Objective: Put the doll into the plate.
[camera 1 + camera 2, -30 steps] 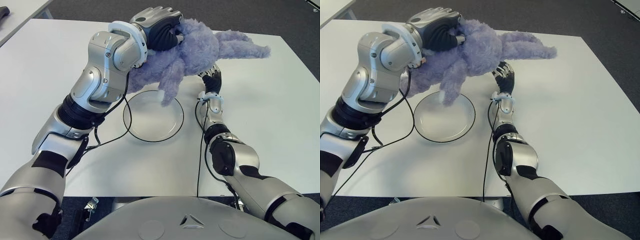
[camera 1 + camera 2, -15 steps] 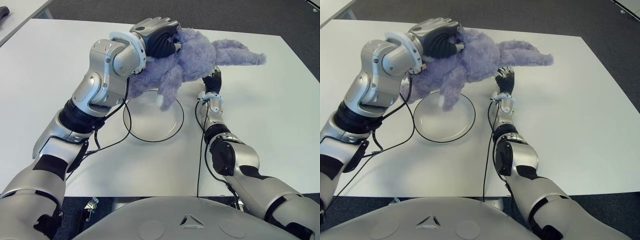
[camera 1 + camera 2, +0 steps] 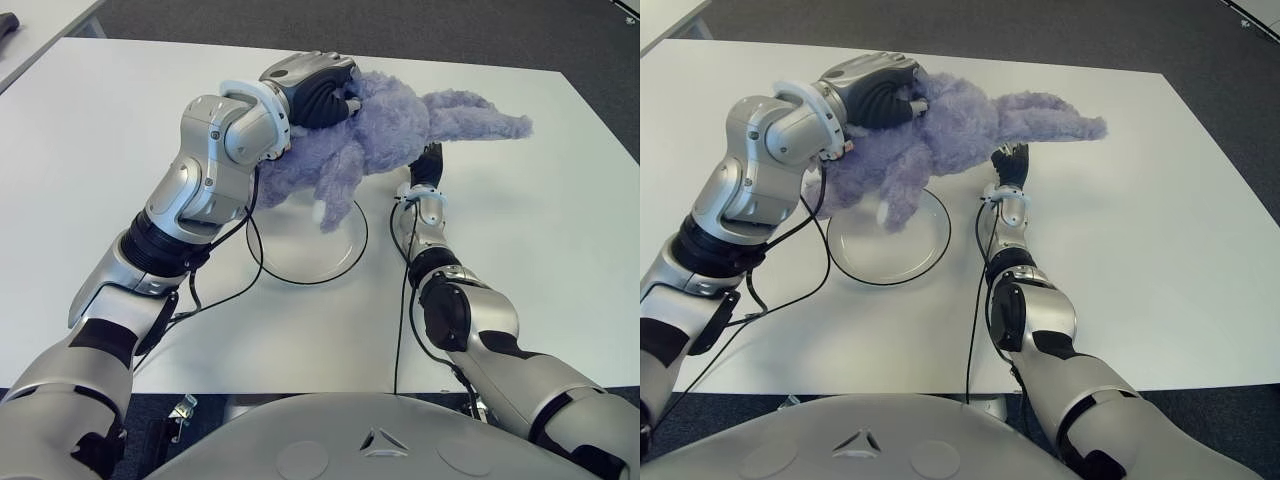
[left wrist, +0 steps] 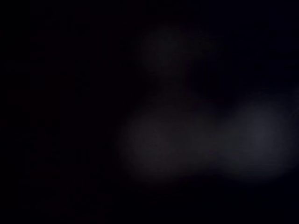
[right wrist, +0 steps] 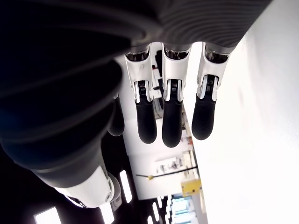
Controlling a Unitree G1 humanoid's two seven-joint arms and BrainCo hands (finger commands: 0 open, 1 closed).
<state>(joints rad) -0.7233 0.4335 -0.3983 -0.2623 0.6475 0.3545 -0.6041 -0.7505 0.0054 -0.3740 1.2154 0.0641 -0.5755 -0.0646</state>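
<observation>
A fluffy purple doll (image 3: 400, 125) hangs over the far rim of a clear round plate (image 3: 300, 255) on the white table (image 3: 90, 150). My left hand (image 3: 318, 92) is shut on the doll's back, and one plush leg (image 3: 338, 195) dangles over the plate. The left wrist view is dark and shows nothing. My right hand (image 3: 426, 165) shows right of the plate, under the doll's long arm (image 3: 480, 118), its fingers (image 5: 172, 114) extended and holding nothing.
Black cables (image 3: 250, 265) run from my left arm across the plate's left rim. The table's far edge (image 3: 470, 72) borders dark carpet. Another white table corner (image 3: 40, 25) shows at the far left.
My left hand has lowered the doll toward the plate and shifted it slightly nearer. The dangling leg now hangs lower over the plate. The right hand has stayed in place.
</observation>
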